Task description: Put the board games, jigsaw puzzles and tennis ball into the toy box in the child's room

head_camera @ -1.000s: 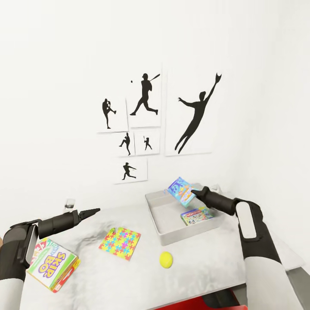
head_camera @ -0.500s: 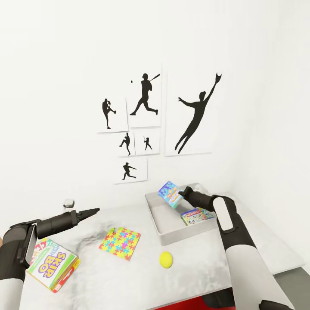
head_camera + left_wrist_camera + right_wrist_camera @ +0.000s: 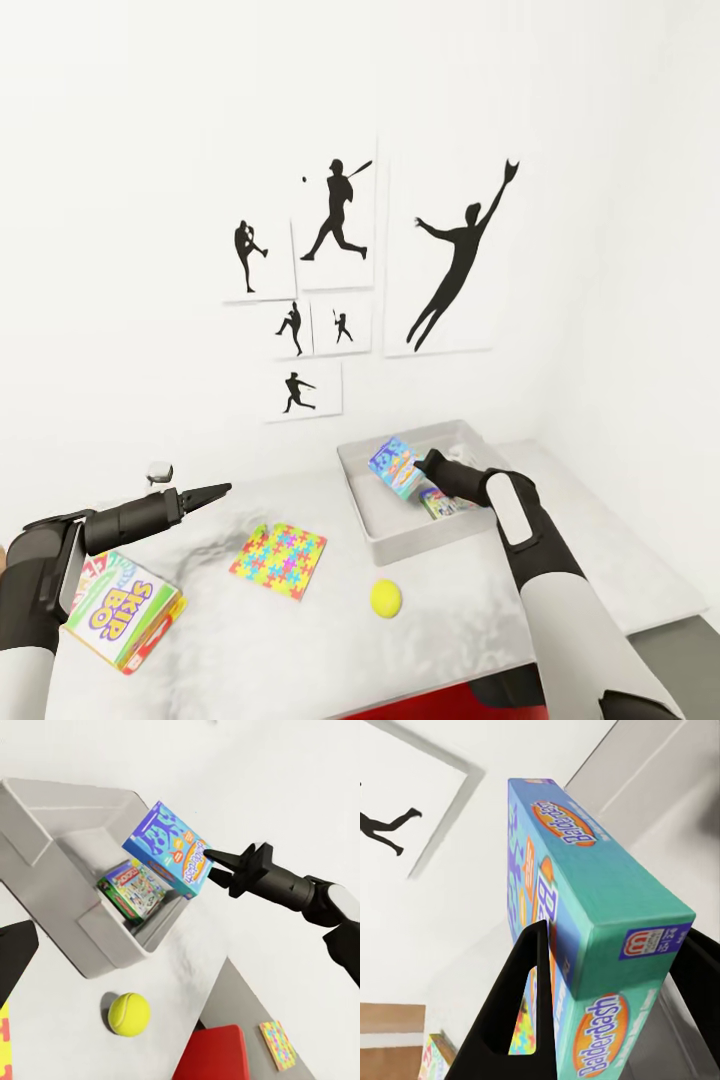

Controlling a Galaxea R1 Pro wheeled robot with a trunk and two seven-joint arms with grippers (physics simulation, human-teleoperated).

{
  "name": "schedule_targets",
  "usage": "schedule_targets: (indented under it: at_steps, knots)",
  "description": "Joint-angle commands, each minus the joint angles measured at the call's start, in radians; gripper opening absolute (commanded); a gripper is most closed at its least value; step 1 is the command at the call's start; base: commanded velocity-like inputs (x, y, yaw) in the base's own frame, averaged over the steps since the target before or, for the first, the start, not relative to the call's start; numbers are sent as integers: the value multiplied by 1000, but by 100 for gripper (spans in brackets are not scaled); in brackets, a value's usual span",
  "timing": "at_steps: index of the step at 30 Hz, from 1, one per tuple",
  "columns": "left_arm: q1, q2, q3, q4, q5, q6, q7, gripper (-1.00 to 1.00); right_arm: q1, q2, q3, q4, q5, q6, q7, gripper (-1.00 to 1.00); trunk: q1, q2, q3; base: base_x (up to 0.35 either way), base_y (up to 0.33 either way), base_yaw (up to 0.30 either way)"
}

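Note:
My right gripper [image 3: 425,465] is shut on a blue board game [image 3: 394,467], holding it tilted just above the inside of the light-grey toy box [image 3: 360,505] on the table [image 3: 600,560]. The green Monopoly box [image 3: 447,501] lies flat in the toy box. A jigsaw puzzle [image 3: 279,560] and the tennis ball [image 3: 386,598] rest on the table in front of the box. In the left wrist view the blue game [image 3: 169,849] hangs over the Monopoly box [image 3: 135,891]. The right wrist view has both fingers [image 3: 521,997] clamping the game [image 3: 585,907]. My left gripper [image 3: 215,490] hovers open over the table's left part.
A Skip-Bo box [image 3: 122,610] lies at the table's front left under my left forearm. A small grey-white object [image 3: 160,470] stands at the back left. A red object [image 3: 420,705] sits below the front edge. Another puzzle square [image 3: 279,1044] lies on a grey surface.
My right arm carried the blue game leftward and down, from the toy box's far rim to low over its inside. The left arm stayed put. The view shifted slightly.

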Motion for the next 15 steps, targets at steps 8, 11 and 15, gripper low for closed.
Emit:
schedule_targets:
  at_steps: [8,11,15]
  knots:
    - [-1,0,1,0,-5,11,-6,100,0,3,15,2,4,-28,7,-100,1,-3,-15,0,0,0]
    - [-1,0,1,0,-5,11,-7,100,0,4,41,2,2,-34,5,-100,1,-3,-20,0,0,0]
    - [-1,0,1,0,-5,11,-7,100,0,6,56,2,1,-37,4,-100,1,-3,-27,0,0,0]
